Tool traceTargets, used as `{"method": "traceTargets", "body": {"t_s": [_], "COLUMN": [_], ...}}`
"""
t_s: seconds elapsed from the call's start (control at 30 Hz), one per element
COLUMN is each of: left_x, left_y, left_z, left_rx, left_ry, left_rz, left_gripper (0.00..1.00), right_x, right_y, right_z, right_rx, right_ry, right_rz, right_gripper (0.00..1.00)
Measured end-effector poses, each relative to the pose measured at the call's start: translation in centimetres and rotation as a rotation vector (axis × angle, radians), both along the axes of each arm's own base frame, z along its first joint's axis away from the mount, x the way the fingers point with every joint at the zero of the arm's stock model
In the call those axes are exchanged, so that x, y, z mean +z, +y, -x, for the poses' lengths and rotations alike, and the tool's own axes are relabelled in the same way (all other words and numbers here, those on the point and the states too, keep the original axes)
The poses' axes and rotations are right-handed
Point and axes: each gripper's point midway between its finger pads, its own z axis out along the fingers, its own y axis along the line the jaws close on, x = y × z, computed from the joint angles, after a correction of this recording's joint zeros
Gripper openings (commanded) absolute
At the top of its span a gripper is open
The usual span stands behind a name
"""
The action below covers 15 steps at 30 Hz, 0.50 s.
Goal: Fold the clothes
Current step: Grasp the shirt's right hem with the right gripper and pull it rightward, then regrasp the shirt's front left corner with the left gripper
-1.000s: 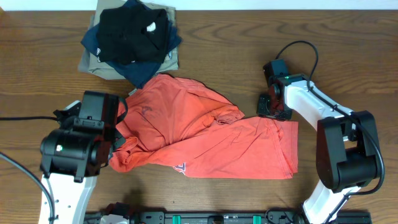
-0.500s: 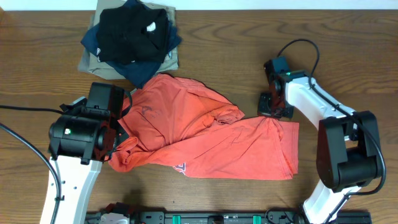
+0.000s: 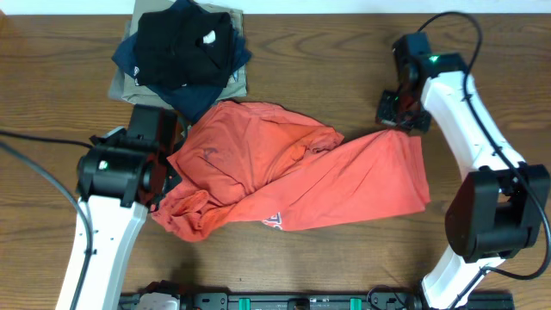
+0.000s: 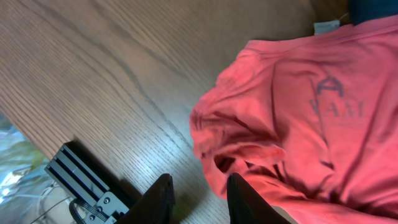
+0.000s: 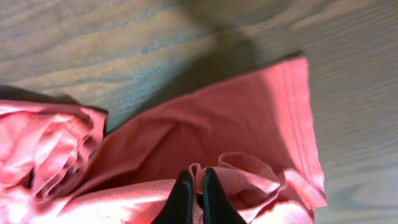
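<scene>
A pile of black, navy and khaki garments sits at the far left of the table. Its near edge touches the red-orange T-shirt, which sprawls crumpled across the middle of the wood. The pile lies just beyond my left arm. By the table's front edge on that side is a black slotted block with cables beneath it.

My left claw is parted, with bare wood showing in the gap. The shirt's bunched edge lies just beside one finger, and I grip nothing there. My right claw is pinched tight on a raised ridge of the T-shirt near its far right corner.

From above, my left arm covers that claw completely, so only its wrist camera shows the gap. The same camera picks up faint greyish lettering showing through the cloth, and a small white label beside a dark blue garment. From overhead only a scrap of white, dark-edged print peeks out at the shirt's near fold. The right wrist view shows the pleat of cloth between my fingertips. Overhead it is merely a corner drawn up under the claw.

The sleeves are lost in the folds and the lettering cannot be read. My right wrist view cuts the shirt off at the left and bottom.
</scene>
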Motion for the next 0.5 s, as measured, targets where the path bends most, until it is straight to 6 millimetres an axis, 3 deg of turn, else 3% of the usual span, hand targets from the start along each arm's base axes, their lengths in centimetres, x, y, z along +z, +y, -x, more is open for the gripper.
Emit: {"method": "traceTargets", "body": {"t_s": [0.17, 0.33, 0.5], "left_x": [-1.6, -4.2, -7.2], "left_y": [-0.2, -1.2, -4.0], "left_z": [-1.1, -2.9, -4.4], "left_rx": [-0.005, -0.044, -0.167], "left_ry": [0.070, 0.143, 0.234], "left_rz": [-0.013, 0.019, 0.148], "left_gripper": [0.58, 0.59, 0.59], "right_x": [2.7, 4.8, 5.0], "right_y": [-2.2, -4.9, -5.9], "right_z": [-0.1, -0.2, -0.1], "right_rx": [-0.053, -0.128, -0.164], "right_ry": [0.002, -0.009, -0.008], "right_rz": [0.011, 0.016, 0.016], "right_gripper": [0.01, 0.01, 0.01]}}
